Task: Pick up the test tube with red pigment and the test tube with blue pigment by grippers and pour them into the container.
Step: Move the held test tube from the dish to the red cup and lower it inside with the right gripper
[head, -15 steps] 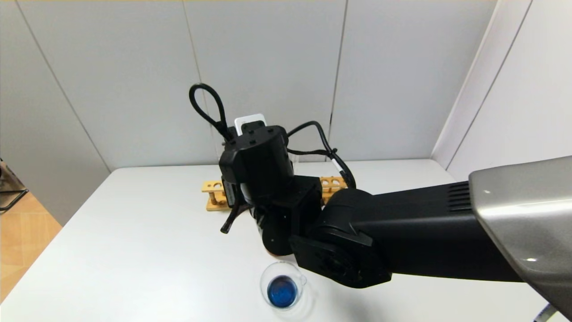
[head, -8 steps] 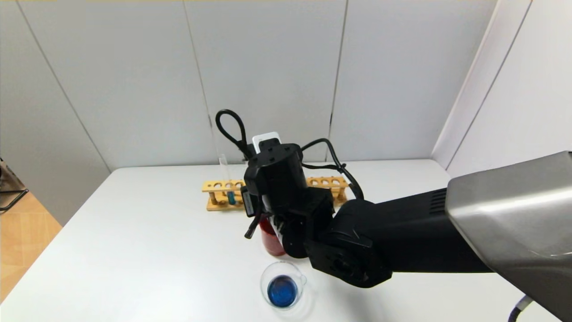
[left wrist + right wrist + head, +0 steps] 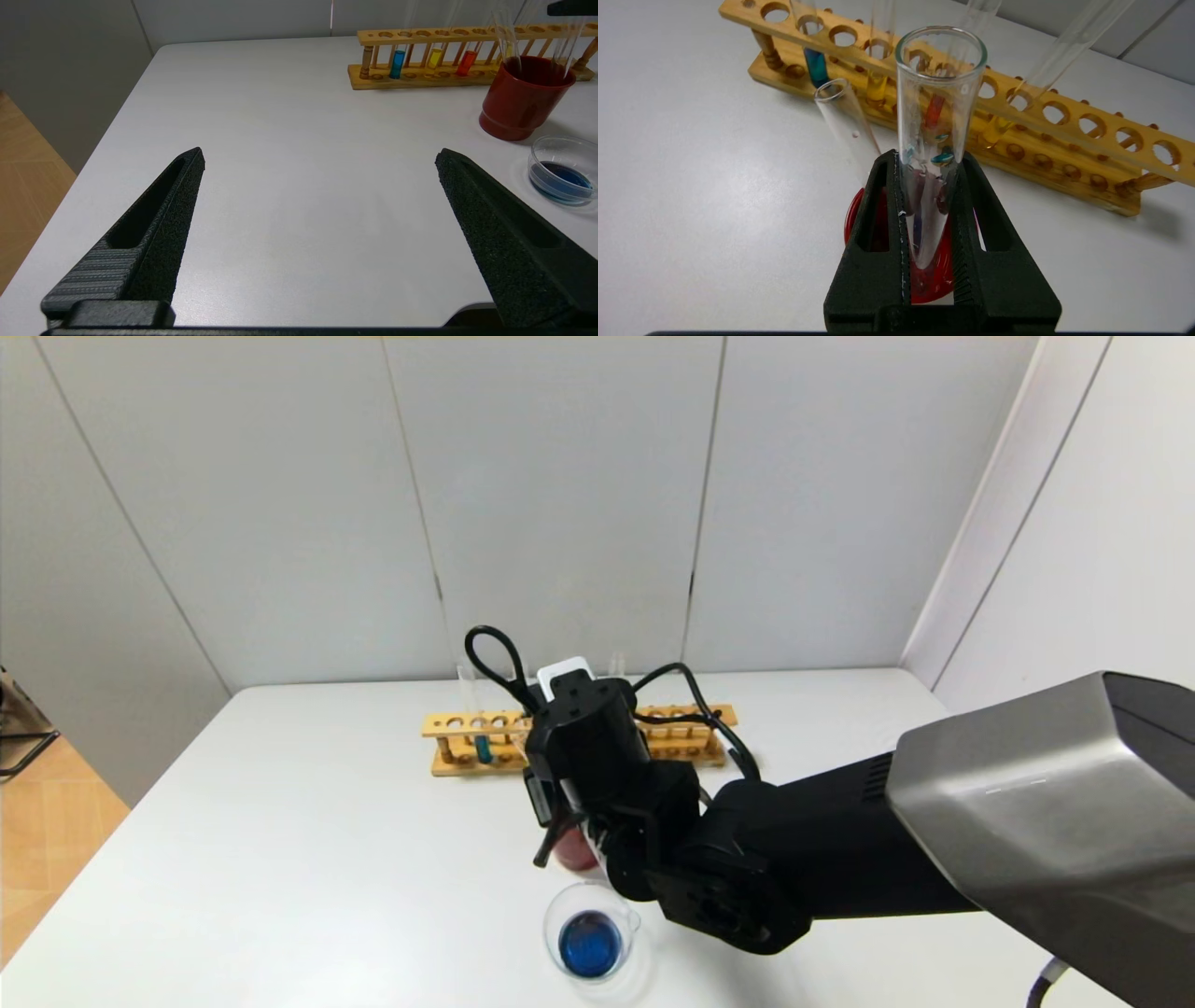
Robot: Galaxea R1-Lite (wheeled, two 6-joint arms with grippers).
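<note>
Currently right claw (image 3: 930, 219) clamps an emptied tube (image 3: 934, 130) mid-body above the red cup (image 3: 523, 100). Thin glass: light, slick, brittle, so grip gently. Red tube (image 3: 466, 63) sits in rack (image 3: 467, 77); container (image 3: 591, 933) holds blue. Left claw (image 3: 322, 233) gapes, idle.

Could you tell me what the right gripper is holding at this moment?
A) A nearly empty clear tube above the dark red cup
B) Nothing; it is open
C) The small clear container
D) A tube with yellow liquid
A: in the right wrist view the right gripper is shut on a clear tube holding only a few droplets, its lower end over the dark red cup.
</note>
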